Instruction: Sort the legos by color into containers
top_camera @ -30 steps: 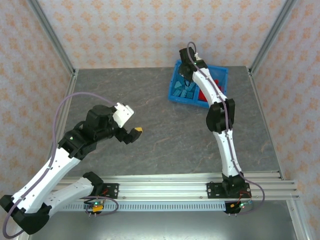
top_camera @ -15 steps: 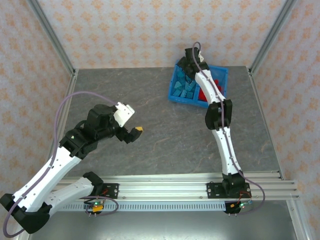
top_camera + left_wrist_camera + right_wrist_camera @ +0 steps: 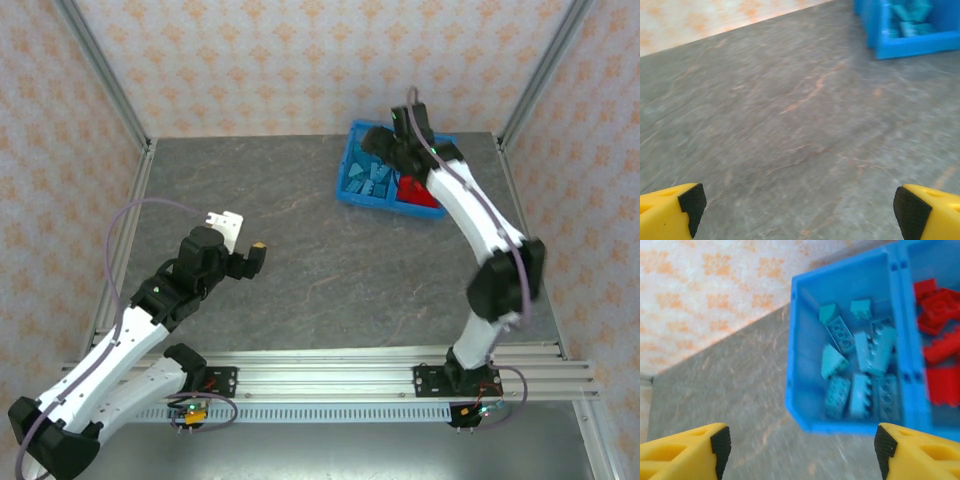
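While it's hovering by the blue bin [image 3: 794, 340], right gripper [image 3: 802, 447]: fingers sitting apart, gripping nothing
left gripper [image 3: 800, 205]: spread wide too, hanging over gray table [image 3: 790, 125]
teal legos [image 3: 855, 372]: lying in left compartment, studs showing on wrist cam
red legos [image 3: 940, 347]: sitting in right compartment, getting cut off at frame edge

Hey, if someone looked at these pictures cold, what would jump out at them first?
The bright blue bin at the table's far right: teal legos lie in its left compartment, red legos in its right. The right gripper hangs open over it, while the left gripper hangs open over bare grey table.
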`<move>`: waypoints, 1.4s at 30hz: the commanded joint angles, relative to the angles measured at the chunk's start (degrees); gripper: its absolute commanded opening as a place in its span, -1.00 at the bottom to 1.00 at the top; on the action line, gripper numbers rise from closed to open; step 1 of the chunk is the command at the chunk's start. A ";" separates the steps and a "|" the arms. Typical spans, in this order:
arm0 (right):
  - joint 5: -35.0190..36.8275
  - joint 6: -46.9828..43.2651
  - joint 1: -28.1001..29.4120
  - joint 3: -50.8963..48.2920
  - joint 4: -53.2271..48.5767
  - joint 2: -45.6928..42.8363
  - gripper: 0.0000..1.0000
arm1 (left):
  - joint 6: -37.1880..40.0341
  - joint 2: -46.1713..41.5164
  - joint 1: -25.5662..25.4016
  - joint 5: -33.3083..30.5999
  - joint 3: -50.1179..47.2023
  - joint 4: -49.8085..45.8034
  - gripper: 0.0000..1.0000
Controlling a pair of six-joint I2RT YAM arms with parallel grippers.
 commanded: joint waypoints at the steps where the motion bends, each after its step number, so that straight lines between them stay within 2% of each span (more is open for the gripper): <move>1: 10.80 -4.20 -0.70 -17.88 5.31 -15.61 0.65 | -4.25 -2.29 2.83 -7.67 -5.32 8.91 1.00; 5: 24.00 -5.87 -1.29 -38.81 10.41 -32.99 0.83 | -2.51 -1.13 5.77 -9.82 -9.90 13.49 1.00; 7: 33.21 -7.16 -1.59 -49.95 16.71 -41.21 0.95 | -1.60 -0.01 7.13 -11.01 -10.78 14.33 0.99; 10: 43.56 -14.00 -2.59 -66.76 33.06 -50.52 0.99 | -1.11 1.50 9.15 -10.29 -11.22 15.09 1.00; 12: 45.42 -16.44 -4.54 -73.30 40.59 -51.64 0.99 | -0.88 2.28 10.33 -8.97 -11.31 15.52 0.99; 14: 43.60 -16.81 -8.33 -76.53 44.07 -48.42 0.99 | -0.65 3.39 11.25 -7.79 -11.31 16.04 1.00; 16: 38.73 -17.90 -11.31 -77.93 49.40 -42.33 0.99 | -0.08 4.63 11.76 -6.38 -11.31 16.60 1.00; 18: 35.05 -19.78 -13.19 -75.77 54.27 -35.38 0.99 | 0.66 6.17 12.18 -4.51 -11.40 17.70 1.00; 20: 32.91 -21.85 -14.34 -75.08 65.29 -27.50 0.99 | 0.91 8.29 12.75 -2.69 -11.57 19.36 1.00; 23: 28.76 -21.97 -17.13 -68.87 70.16 -13.79 0.99 | 0.74 12.85 13.34 -2.20 -11.66 23.17 1.00; 24: 26.64 -24.10 -17.76 -67.52 75.01 -9.24 0.99 | 1.55 14.59 13.55 -1.91 -11.67 24.80 1.00; 25: 19.85 -26.36 -17.52 -64.17 66.93 -9.18 0.99 | 2.27 16.60 13.69 -1.90 -11.51 26.79 1.00; 26: 14.38 -28.37 -17.54 -65.53 69.46 -8.57 0.99 | 2.71 18.26 13.90 -1.76 -11.36 28.61 0.99; 27: 15.56 -27.61 -17.65 -70.05 79.98 -6.43 0.99 | 3.08 20.38 14.19 -1.61 -11.22 30.92 1.00; 28: 19.02 -25.77 -18.13 -71.07 83.71 -6.07 0.99 | 3.48 22.56 14.47 -1.21 -11.16 33.43 1.00; 30: 18.67 -25.15 -18.43 -69.28 76.10 -7.96 0.99 | 3.78 26.54 15.07 -0.69 -11.35 38.39 1.00; 31: 18.81 -25.63 -18.37 -70.45 80.71 -6.69 0.99 | 3.51 28.78 15.77 -0.25 -11.48 41.33 1.00; 33: 18.80 -25.15 -18.45 -69.12 75.77 -8.24 0.98 | 2.49 32.87 17.56 0.57 -11.82 47.68 1.00; 34: 19.01 -25.57 -18.32 -69.72 78.34 -7.41 0.98 | 2.45 35.11 18.61 1.65 -11.03 49.95 1.00; 35: 19.14 -25.66 -18.22 -69.80 78.60 -7.58 0.98 | 3.15 36.61 19.14 1.51 -8.66 46.65 1.00; 37: 19.77 -26.01 -17.86 -69.98 78.48 -7.75 0.99 | 8.04 40.02 20.08 3.39 -7.67 51.08 1.00; 39: 21.56 -26.38 -16.86 -69.45 77.21 -8.00 0.98 | 4.60 41.91 22.76 2.96 -6.62 50.45 1.00; 40: 21.53 -26.43 -16.86 -69.78 78.28 -7.70 0.98 | 2.47 42.29 24.30 2.35 -7.72 53.40 1.00; 42: 21.48 -26.42 -16.87 -69.59 77.57 -7.91 0.98 | 0.50 41.44 26.51 4.78 -8.86 54.36 1.00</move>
